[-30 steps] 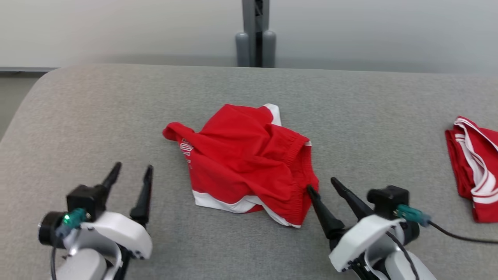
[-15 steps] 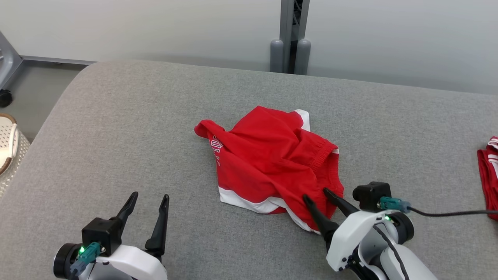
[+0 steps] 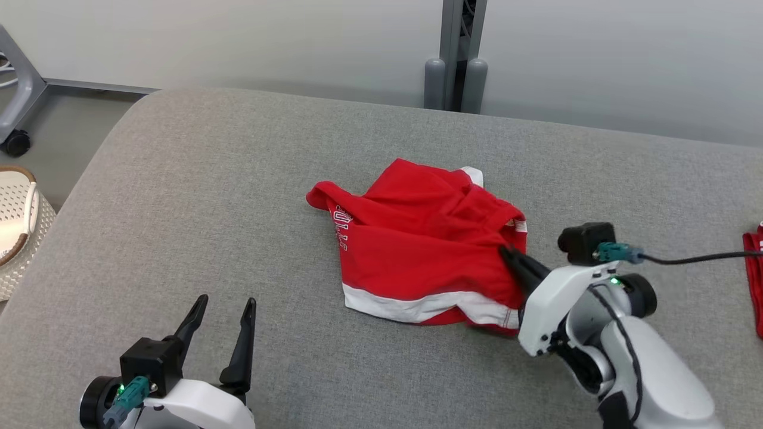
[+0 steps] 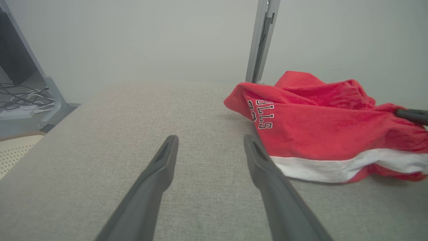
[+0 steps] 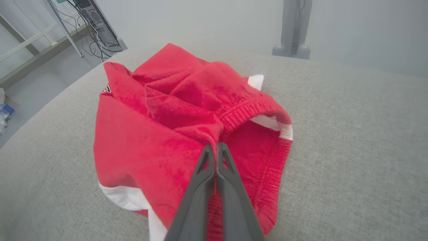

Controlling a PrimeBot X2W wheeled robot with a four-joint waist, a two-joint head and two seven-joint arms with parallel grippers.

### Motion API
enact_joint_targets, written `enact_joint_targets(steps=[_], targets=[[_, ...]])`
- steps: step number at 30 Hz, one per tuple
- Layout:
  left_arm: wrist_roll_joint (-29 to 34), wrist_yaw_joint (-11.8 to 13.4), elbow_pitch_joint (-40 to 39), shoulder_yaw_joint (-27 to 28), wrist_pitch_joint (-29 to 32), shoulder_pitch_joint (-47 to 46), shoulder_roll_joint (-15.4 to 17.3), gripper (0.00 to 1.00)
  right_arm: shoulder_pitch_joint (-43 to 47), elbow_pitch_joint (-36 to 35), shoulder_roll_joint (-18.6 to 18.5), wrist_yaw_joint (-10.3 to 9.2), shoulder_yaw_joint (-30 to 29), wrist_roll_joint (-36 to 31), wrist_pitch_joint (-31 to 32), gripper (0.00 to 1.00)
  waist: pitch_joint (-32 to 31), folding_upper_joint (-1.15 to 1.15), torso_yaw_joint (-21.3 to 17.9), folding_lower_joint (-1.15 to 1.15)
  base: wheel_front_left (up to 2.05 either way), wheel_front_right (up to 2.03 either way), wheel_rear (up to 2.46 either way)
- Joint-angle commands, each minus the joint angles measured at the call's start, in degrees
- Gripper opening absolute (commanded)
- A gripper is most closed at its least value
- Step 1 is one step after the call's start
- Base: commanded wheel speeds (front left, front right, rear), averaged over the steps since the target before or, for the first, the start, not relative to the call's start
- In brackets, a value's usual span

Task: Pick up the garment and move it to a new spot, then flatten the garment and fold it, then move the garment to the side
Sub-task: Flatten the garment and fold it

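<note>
Right hand (image 5: 214, 146) has closed in — garment (image 5: 150, 140) pinched at fingertips.

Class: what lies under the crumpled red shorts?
The grey tabletop shows all round the red shorts, which rest on it. The right gripper pinches a fold by the waistband with shut fingers. Anything beneath the cloth is covered.

Garment (image 3: 417, 256) on table (image 3: 208, 208), basket (image 3: 18, 232) off its left
</note>
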Motion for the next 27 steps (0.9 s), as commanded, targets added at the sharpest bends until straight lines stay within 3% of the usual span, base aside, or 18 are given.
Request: enact_joint_targets(steps=[1,9,15,27], targets=[[-0.2,0.2,0.0,0.2,-0.4,0.4,0.1,1.00,-1.0,-0.2,-1.3,-0.02,-0.6,0.7,0.6,0.00,0.0,0.00,-0.1,0.00,0.00,0.00,0.00],[0.3,-0.7,0.3,-0.7,-0.9,-0.8,-1.0,1.00,-5.5,0.5,-7.6,-0.02,-4.9,3.6,5.9,0.00,0.9,0.00,-0.2,0.00,0.00,0.00,0.00],[1.0,-2.0,1.0,-2.3,-0.9,-2.2,-2.1,1.00,-7.6,4.8,-9.9,-0.01,-7.8,5.1,8.5,0.00,1.8,0.00,-0.1,0.00,0.00,0.00,0.00],[2.1,-4.2,3.4,-4.7,-0.7,-5.5,-4.1,1.00,-14.3,18.8,-12.1,-0.02,-12.4,-1.3,2.9,0.00,3.5,0.00,0.0,0.00,0.00,0.00,0.00]])
